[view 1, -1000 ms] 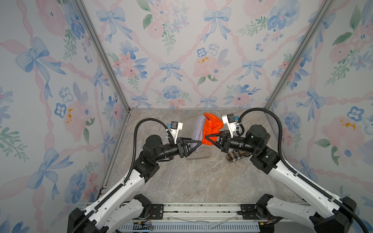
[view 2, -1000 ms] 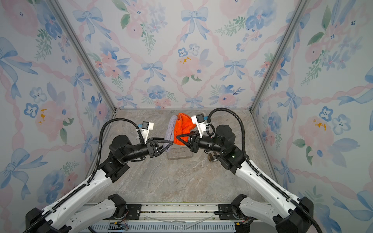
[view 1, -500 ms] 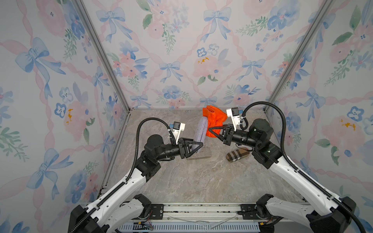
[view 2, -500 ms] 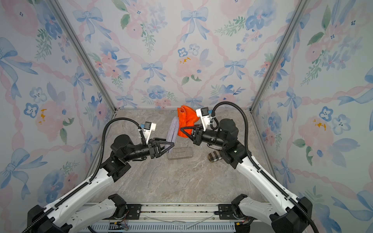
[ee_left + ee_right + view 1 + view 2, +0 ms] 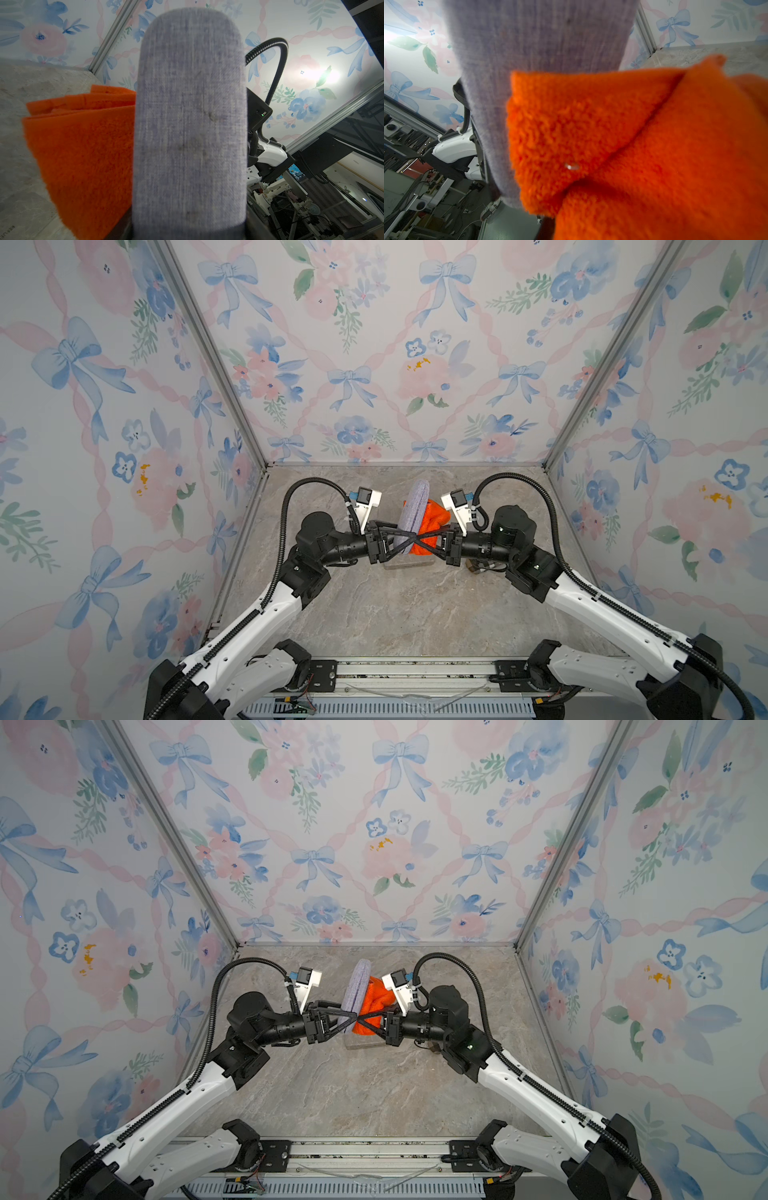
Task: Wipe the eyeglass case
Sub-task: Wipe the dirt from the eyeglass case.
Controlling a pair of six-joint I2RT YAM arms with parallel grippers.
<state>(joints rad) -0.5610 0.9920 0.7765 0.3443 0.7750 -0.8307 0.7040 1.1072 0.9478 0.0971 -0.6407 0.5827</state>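
The eyeglass case is a grey-lilac fabric oval, held upright above the table. My left gripper is shut on its lower end. In the left wrist view the case fills the middle, with dark fingers at both lower sides. An orange cloth lies against the side of the case away from the left arm. My right gripper is shut on the cloth. In the right wrist view the cloth overlaps the case and hides the jaws.
A clear plastic block lies on the marble table below the two grippers. A brown plaid object sits mostly hidden under the right arm. Floral walls close three sides, and a metal rail runs along the front.
The right gripper swung up and back with the orange cloth, then came down and left so the cloth presses the case again. The left gripper kept hold of the case.
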